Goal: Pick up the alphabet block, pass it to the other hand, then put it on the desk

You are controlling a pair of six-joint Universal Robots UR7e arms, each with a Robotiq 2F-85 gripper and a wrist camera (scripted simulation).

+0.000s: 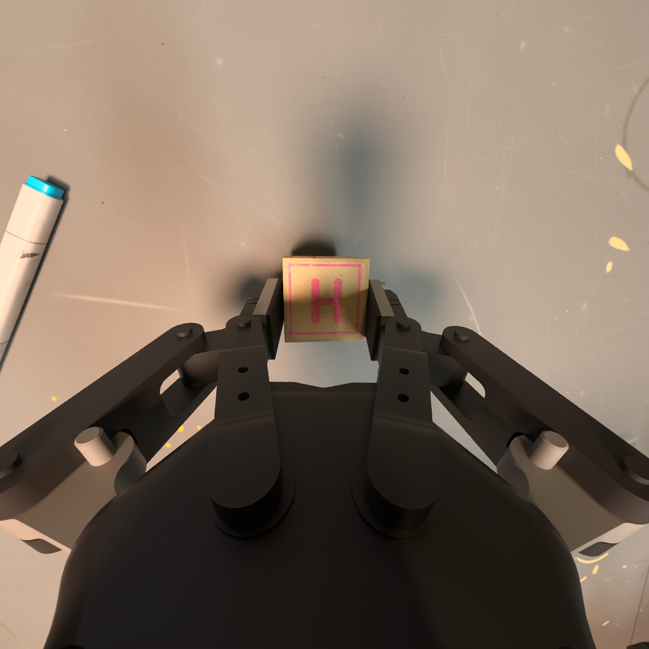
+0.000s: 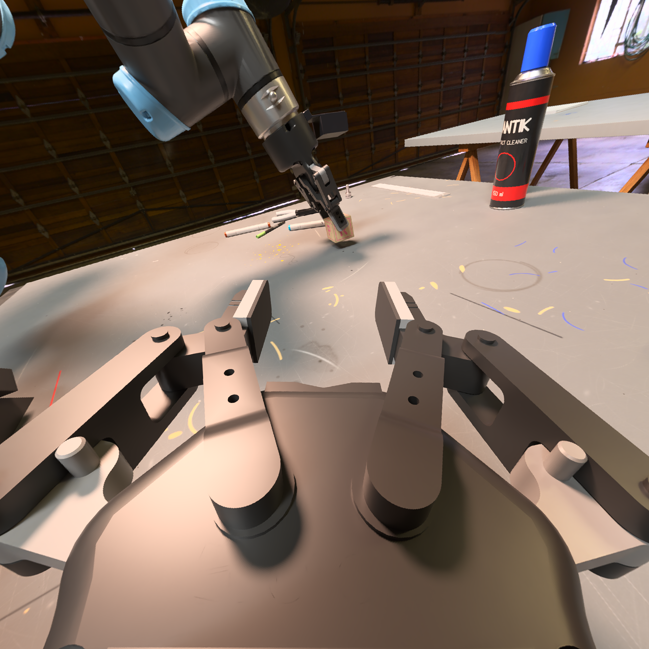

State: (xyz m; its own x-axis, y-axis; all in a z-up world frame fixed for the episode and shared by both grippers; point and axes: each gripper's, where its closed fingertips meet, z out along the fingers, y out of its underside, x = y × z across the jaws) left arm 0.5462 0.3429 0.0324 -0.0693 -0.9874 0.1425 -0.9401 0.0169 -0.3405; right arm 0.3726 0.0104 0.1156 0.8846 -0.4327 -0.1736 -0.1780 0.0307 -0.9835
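Block (image 1: 326,298) clamped between left tool (image 1: 326,309) pads, just above tabletop (image 1: 456,140). Right tool (image 2: 323,316) held wide open, empty, well apart from block.

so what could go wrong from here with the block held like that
1. The left tool grips the alphabet block only with the ends of its pads, so the block might pivot or slip during the lift.
2. The block hangs just above the desk, close to the markers; a low swing could knock them.
3. The right tool is open but far off; a misaligned handover could drop the block.
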